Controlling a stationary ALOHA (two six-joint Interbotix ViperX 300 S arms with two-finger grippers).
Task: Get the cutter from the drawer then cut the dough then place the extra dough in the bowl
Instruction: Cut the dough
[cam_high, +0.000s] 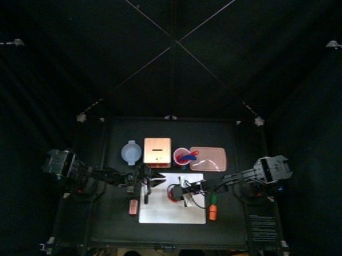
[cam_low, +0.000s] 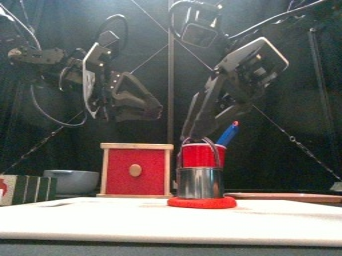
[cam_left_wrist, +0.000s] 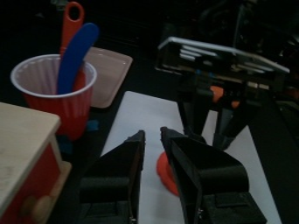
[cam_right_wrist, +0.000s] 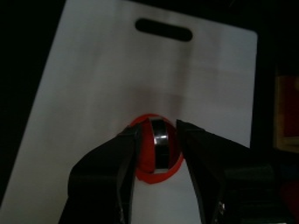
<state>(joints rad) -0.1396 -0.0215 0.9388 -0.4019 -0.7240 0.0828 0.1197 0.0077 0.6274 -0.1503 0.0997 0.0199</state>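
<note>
A round metal cutter (cam_low: 199, 183) stands on a flat red dough disc (cam_low: 202, 202) on the white cutting board (cam_low: 94, 215). My right gripper (cam_right_wrist: 160, 131) comes down from the right, its jaws closed around the cutter (cam_right_wrist: 160, 143), and a rim of red dough (cam_right_wrist: 142, 166) shows around it. My left gripper (cam_left_wrist: 152, 138) hangs above the board's left side, its jaws a narrow gap apart with nothing between them. The wooden box (cam_low: 135, 170) with its red drawer front stands behind, drawer closed. The blue-grey bowl (cam_low: 74, 180) sits left of the box.
A red cup (cam_low: 201, 155) with a blue knife (cam_low: 227, 133) stands right behind the cutter. The pink tray (cam_high: 210, 157) lies right of the cup at the back. The board's grip hole (cam_right_wrist: 166, 28) is on its far end.
</note>
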